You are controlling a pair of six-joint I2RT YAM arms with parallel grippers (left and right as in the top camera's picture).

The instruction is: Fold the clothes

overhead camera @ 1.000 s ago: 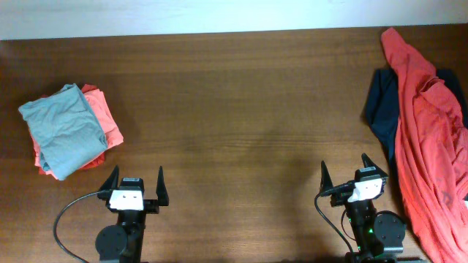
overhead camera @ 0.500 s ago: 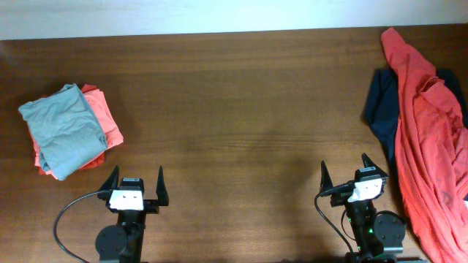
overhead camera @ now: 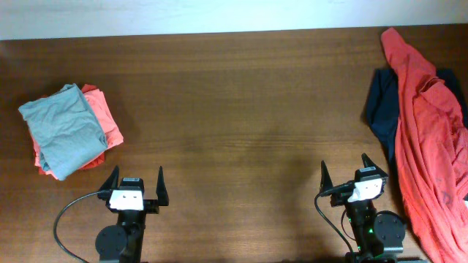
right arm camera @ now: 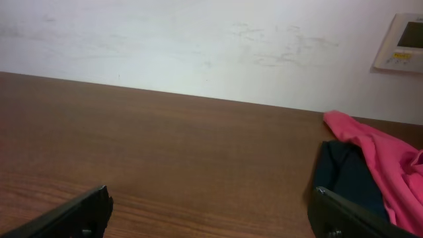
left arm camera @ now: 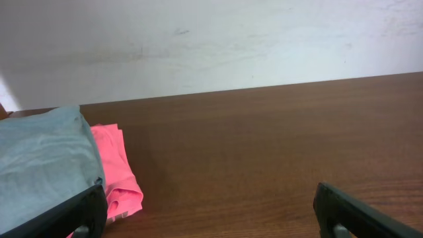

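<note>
Clothes lie in two heaps at opposite ends of the dark wooden table [overhead camera: 234, 109] in the overhead view. At the left end a folded grey-blue T-shirt [overhead camera: 64, 130] sits on a folded coral-red tee [overhead camera: 108, 124]. At the right edge a loose coral-red tee [overhead camera: 428, 146] sprawls unfolded over a navy piece [overhead camera: 379, 106]. The left arm [overhead camera: 130, 201] and the right arm [overhead camera: 364, 191] stand at the near edge, the left jaws and the right jaws both spread wide and holding nothing.

From the left wrist, the grey-blue T-shirt [left arm camera: 39, 165] and the folded coral-red tee [left arm camera: 115, 172] lie ahead to the left, with the black jaw tips apart at the lower corners.

From the right wrist, the loose coral-red tee [right arm camera: 380, 149] and the navy piece [right arm camera: 347, 175] lie ahead to the right below a wall panel [right arm camera: 403, 43], the jaw tips likewise apart.
</note>
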